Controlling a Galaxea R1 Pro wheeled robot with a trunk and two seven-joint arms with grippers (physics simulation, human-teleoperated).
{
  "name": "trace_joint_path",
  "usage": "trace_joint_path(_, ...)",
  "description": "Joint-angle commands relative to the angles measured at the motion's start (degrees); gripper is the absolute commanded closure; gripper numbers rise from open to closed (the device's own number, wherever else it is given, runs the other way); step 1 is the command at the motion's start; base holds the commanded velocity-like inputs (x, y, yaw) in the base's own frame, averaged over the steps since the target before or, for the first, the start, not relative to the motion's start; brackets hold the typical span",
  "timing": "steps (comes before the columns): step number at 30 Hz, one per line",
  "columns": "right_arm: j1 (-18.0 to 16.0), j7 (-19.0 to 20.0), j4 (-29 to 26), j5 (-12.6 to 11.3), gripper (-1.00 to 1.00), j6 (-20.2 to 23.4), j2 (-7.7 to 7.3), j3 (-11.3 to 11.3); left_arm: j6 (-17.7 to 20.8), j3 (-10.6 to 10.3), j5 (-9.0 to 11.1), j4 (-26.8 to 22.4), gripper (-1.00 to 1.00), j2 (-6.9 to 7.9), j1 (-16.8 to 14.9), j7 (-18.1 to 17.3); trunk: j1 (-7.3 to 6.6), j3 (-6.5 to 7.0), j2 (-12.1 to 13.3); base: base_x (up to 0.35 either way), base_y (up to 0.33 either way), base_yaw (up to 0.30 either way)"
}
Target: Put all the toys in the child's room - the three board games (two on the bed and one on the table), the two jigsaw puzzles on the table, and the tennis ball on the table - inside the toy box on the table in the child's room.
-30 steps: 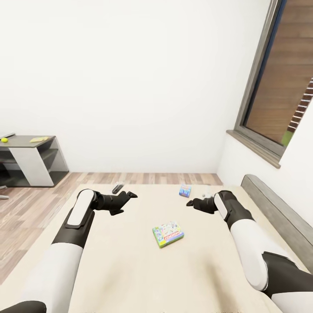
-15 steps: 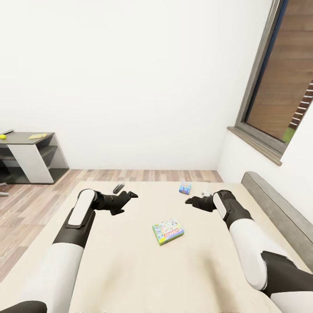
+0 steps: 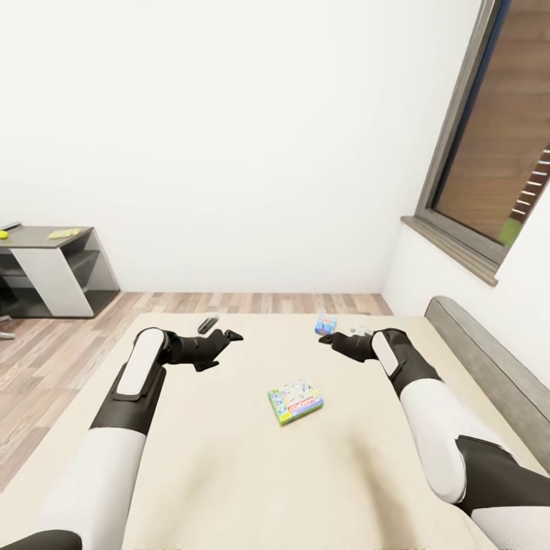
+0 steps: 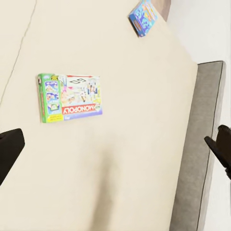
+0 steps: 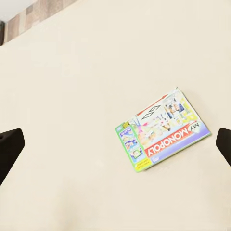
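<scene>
Two board games lie on the beige bed (image 3: 229, 458). The green-edged "MY MONOPOLY" box (image 3: 296, 402) (image 4: 70, 97) (image 5: 162, 128) rests mid-mattress, between and nearer than both grippers. Near the far edge is the smaller light-blue one (image 3: 326, 324) (image 4: 143, 16). My left gripper (image 3: 231, 336) (image 4: 115, 144) hovers open over the bed, left of the Monopoly box. Just in front of the blue box, my right gripper (image 3: 327, 338) (image 5: 115, 142) is open too. Far left stands the table (image 3: 46, 252), with the tennis ball (image 3: 4, 234) and a flat yellow item (image 3: 63, 234) on top.
A grey padded headboard (image 3: 489, 367) runs along the bed's right side below a window (image 3: 496, 153). A small dark object (image 3: 208, 324) lies on the bed beyond my left gripper, and a small white one (image 3: 359, 330) by my right wrist. Wood floor (image 3: 46, 359) separates bed and table.
The view has shifted a little. Both grippers are about where they were over the bed, the right one still near the light-blue box. The boxes have not moved.
</scene>
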Motion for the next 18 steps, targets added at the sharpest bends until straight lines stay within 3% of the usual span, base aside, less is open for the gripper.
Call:
trace_joint_path(1, -0.05, 0.26, -0.06, 0.25, -1.0, 0.31, 0.07, -0.47, 0.19, 0.15, 0.57, -0.07, -1.0, -0.06, -0.04, 0.6, 0.0, -0.17, -0.05, 0.0, 0.0, 0.0)
trace_joint_path(7, -0.25, 0.04, 0.11, -2.6, -1.0, -2.5, 0.14, -0.22, 0.53, 0.23, 0.78, -2.09, -1.0, 0.27, 0.51, 0.63, 0.0, -0.73, -0.05, 0.0, 0.0, 0.0)
trace_joint_path(18, -0.25, -0.02, 0.14, -3.54, -1.0, -3.93, -0.21, -0.07, 0.62, 0.32, 0.79, -2.61, -1.0, 0.41, 0.8, 0.64, 0.0, -1.76, -0.05, 0.0, 0.0, 0.0)
